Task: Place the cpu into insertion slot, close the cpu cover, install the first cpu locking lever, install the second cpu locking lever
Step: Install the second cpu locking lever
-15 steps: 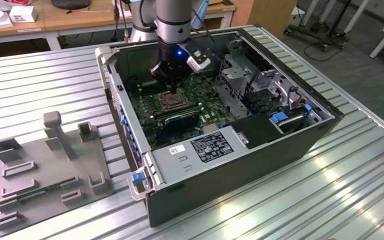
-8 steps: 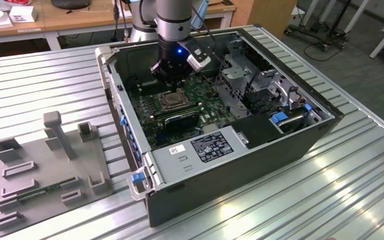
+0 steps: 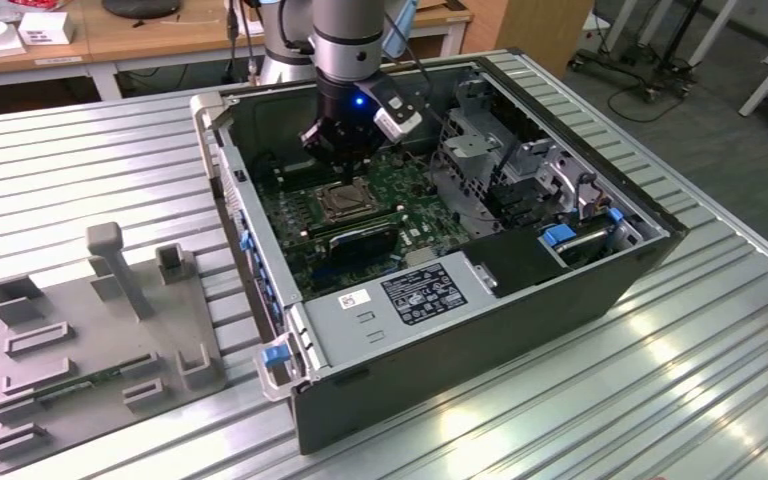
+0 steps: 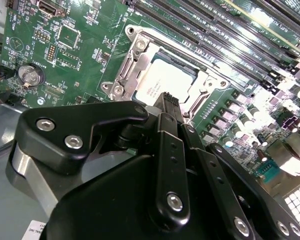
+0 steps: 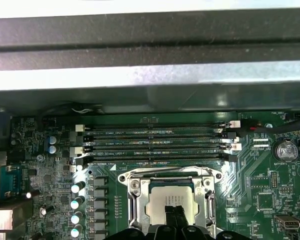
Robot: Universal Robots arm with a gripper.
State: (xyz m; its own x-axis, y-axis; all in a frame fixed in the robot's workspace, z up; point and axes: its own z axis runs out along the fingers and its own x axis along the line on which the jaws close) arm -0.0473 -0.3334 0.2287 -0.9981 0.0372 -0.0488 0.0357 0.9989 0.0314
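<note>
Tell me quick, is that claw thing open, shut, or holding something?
Gripper: shut, fingertips together just above the cpu in the insertion slot; holding nothing.

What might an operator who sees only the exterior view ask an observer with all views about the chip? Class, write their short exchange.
Operator: The tool hangs by the socket. Is the chip in?
Observer: Yes. In the first wrist view the chip sits in the socket.
Operator: And the cover?
Observer: In the second wrist view the cover lies flat around the chip, with the tool's tip over the chip's edge.
</note>
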